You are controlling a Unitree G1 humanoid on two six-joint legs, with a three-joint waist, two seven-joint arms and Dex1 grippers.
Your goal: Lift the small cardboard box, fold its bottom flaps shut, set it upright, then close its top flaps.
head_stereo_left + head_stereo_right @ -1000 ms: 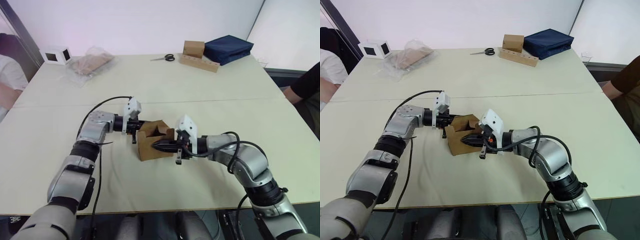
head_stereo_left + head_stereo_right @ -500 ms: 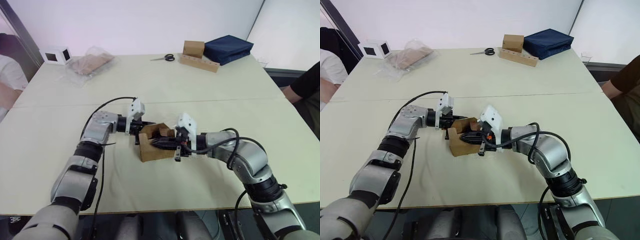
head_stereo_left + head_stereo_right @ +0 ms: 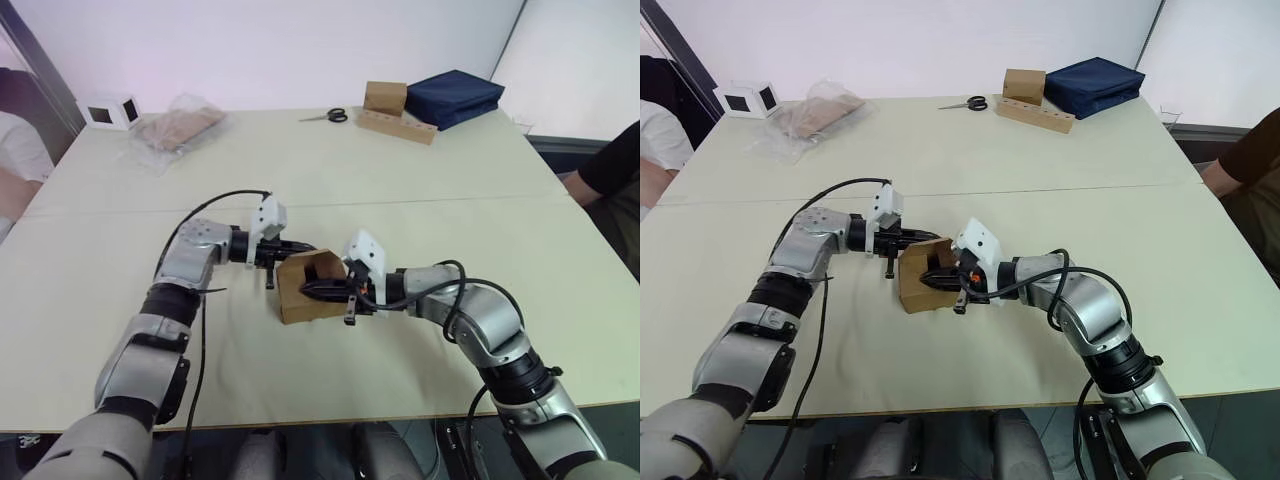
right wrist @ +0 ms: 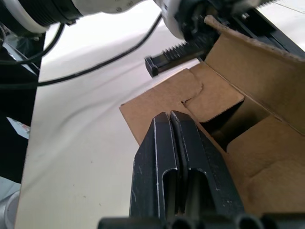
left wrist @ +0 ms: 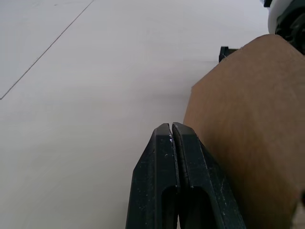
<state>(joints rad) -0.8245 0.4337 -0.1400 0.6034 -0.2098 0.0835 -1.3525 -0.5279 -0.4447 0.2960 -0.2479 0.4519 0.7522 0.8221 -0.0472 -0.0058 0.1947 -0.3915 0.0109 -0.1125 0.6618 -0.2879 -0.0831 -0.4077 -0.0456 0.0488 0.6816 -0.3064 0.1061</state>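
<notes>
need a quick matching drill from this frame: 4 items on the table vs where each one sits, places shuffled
Items:
1. small cardboard box
2. scissors
3. white cube box
4. navy bag

Places:
A. far left corner of the table
B. far right corner, behind the brown box
C. between the left gripper and right gripper
D. far edge, just left of the brown box

Pairs: 1-C, 2-D, 3-A, 4-B
</notes>
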